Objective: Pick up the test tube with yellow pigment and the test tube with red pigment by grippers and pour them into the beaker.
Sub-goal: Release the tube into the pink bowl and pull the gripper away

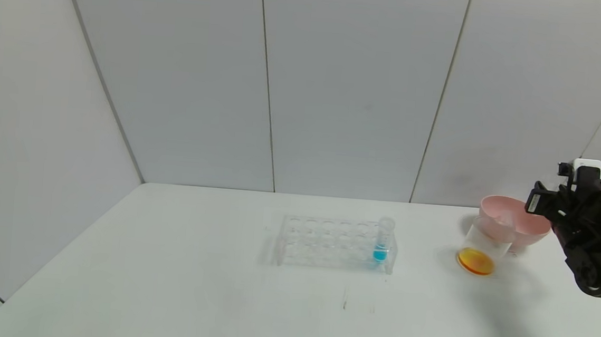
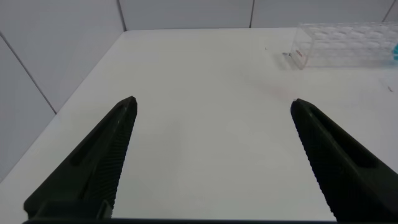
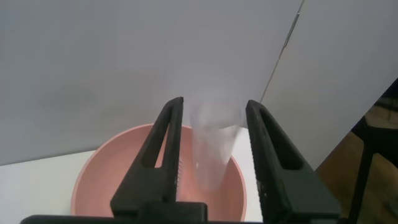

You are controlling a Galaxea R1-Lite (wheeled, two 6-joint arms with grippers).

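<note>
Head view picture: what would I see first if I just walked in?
Probably the beaker with orange liquid at its bottom, right of the clear rack, touching the pink bowl. Next, the blue tube standing at the rack's right end. The right tool hangs over the bowl with an empty clear tube between its fingers.

Right arm [image 1: 594, 239] cut by frame edge; blurred tube [image 3: 214, 146] between its jaws

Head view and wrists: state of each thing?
Right end effector: open, above bowl.
Left end effector: open, over table.
Empty tube: loose between the right fingers, over bowl.
Beaker: orange liquid at bottom.
Rack: one tube, other holes empty.
Blue tube: standing in rack.
</note>
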